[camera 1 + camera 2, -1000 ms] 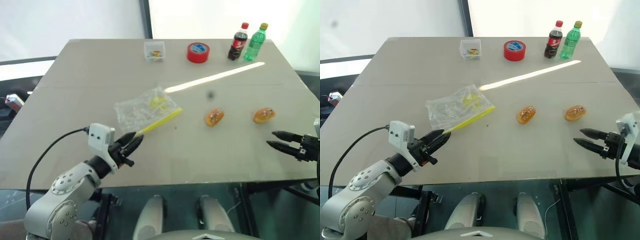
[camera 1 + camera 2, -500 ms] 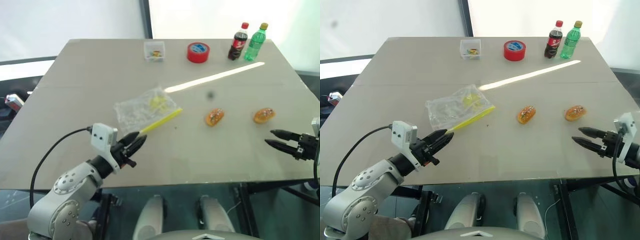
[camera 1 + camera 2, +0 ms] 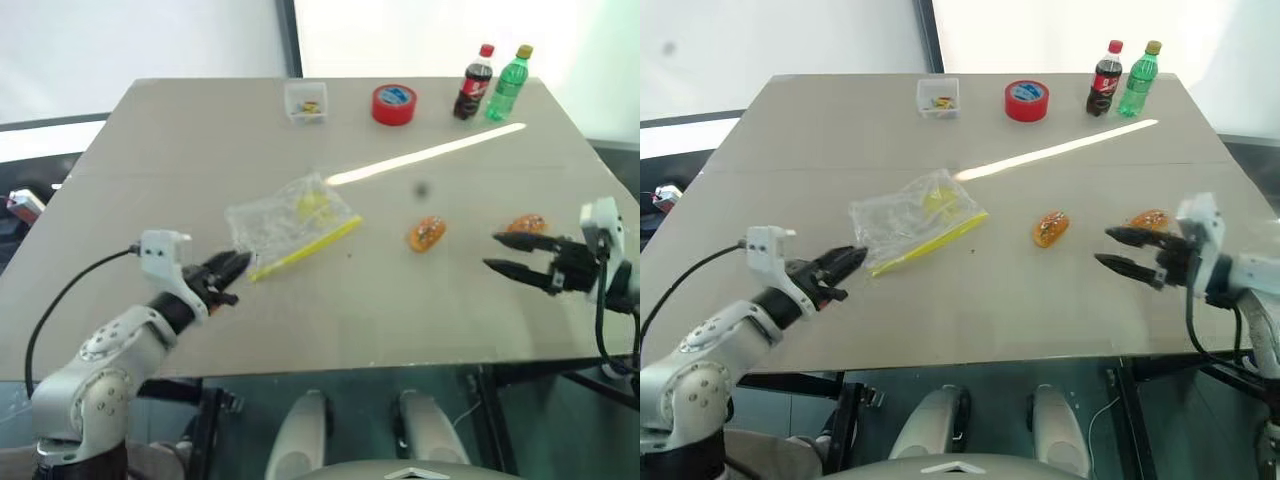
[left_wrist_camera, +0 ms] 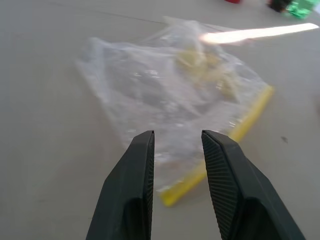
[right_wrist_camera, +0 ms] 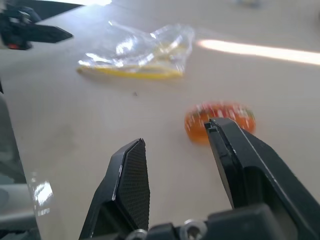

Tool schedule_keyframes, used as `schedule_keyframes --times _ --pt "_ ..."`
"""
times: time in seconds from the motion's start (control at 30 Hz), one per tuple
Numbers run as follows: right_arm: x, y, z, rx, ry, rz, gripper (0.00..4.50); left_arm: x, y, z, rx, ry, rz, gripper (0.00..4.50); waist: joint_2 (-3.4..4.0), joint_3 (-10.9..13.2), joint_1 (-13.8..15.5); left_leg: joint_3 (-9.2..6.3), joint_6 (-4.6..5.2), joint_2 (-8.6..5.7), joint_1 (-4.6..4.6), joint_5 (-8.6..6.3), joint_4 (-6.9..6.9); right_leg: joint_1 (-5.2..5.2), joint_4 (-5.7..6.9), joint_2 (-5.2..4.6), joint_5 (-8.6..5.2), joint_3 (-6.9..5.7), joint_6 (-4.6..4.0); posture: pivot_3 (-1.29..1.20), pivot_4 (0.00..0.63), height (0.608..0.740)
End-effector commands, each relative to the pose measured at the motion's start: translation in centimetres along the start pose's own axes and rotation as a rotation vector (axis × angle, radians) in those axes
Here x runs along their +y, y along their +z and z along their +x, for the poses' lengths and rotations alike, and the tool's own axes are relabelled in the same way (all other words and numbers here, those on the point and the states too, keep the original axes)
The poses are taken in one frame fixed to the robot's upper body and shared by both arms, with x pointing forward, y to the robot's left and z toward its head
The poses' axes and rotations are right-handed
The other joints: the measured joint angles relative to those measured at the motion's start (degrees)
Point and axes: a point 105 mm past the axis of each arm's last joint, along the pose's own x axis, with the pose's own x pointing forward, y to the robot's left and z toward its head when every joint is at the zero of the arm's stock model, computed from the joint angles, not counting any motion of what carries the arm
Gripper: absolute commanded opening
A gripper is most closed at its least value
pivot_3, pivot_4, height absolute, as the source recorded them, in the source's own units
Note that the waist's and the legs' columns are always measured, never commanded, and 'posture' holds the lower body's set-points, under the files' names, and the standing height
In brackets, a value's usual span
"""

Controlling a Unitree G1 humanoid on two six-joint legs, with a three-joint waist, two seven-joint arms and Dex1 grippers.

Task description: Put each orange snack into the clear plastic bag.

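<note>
Flat on table (image 3: 150, 150): crinkly clear plastic bag (image 3: 290, 220), yellow strip, something yellow inside.

**Both arms out, both end effectors parted**

Left arm reaches in from the lower left, elbow bent, wrist angled forward; its left end effector (image 3: 228, 268) points ahead and slightly down, the two black fingers (image 4: 134, 186) set apart with a clear gap, nothing between them. On the other side, the right arm comes in from the edge, right end effector (image 3: 1122, 249) aimed leftward, close to level, fingers spread and empty.
</note>
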Motion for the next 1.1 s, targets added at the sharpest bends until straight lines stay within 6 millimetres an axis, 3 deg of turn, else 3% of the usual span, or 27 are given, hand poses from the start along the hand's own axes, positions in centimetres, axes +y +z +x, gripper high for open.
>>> schedule_keyframes --times 0.03,0.2,0.53,0.77,0.9,0.93,1.03,1.1 --pt "0.2 1.7 0.8 -0.035 0.008 -0.046 2.22 1.2 0.9 -0.4 -0.014 0.064 -0.038 1.63 -0.08 -0.04 0.3 -0.05 0.0 -0.03 -0.04 0.0 0.0 0.0 -0.03 -0.02 0.18 -0.02 0.08 0.0 0.15 0.74" --pt "0.6 2.7 1.5 -0.048 0.04 -0.076 2.22 1.9 -0.7 0.6 0.037 0.113 -0.116 1.63 -0.08 -0.04 0.35 -0.05 0.08 -0.09 -0.1 -0.06 -0.04 0.01 -0.14 -0.2 0.22 -0.04 0.03 0.0 0.15 0.74" --pt "0.5 3.2 1.9 -0.07 0.049 -0.087 2.22 -1.0 -4.7 5.7 0.143 0.001 -0.318 1.63 -0.05 -0.07 0.38 -0.03 0.08 -0.18 -0.03 -0.05 -0.02 0.04 -0.08 -0.18 0.23 -0.07 0.02 0.0 0.15 0.74" --pt "0.8 3.1 2.2 -0.075 0.046 -0.083 2.22 -2.0 -5.5 8.3 0.196 -0.029 -0.421 1.63 0.09 -0.22 0.67 -0.07 0.08 -0.24 0.03 -0.05 -0.01 0.12 -0.08 -0.2 0.23 -0.07 0.03 0.0 0.15 0.74" --pt "1.2 3.0 2.2 -0.077 0.045 -0.08 2.3 -3.0 -4.5 9.3 0.194 -0.096 -0.43 0.24 0.13 -0.26 0.72 -0.08 0.09 -0.26 0.02 -0.05 0.0 0.13 -0.08 -0.2 0.23 -0.08 0.04 0.0 0.15 0.74" --pt "1.2 3.0 2.3 -0.076 0.042 -0.079 2.3 -3.1 -4.4 9.5 0.193 -0.101 -0.438 0.06 0.12 -0.25 0.73 -0.08 0.09 -0.26 0.01 -0.05 0.0 0.13 -0.1 -0.2 0.23 -0.08 0.05 0.0 0.15 0.74" --pt "0.6 2.0 2.4 -0.023 -0.005 -0.114 2.3 -3.3 -4.1 9.8 0.197 -0.121 -0.457 0.06 0.12 -0.25 0.68 -0.12 0.09 -0.26 -0.02 -0.05 0.0 0.12 -0.1 -0.2 0.23 -0.1 0.05 0.0 0.15 0.74" --pt "-0.4 0.5 3.0 0.082 -0.067 -0.252 2.3 -3.8 -3.7 9.7 0.2 -0.162 -0.506 0.06 0.12 -0.26 0.56 -0.13 0.08 -0.26 -0.01 -0.05 0.0 0.12 -0.09 -0.2 0.23 -0.11 0.05 0.0 0.15 0.74"
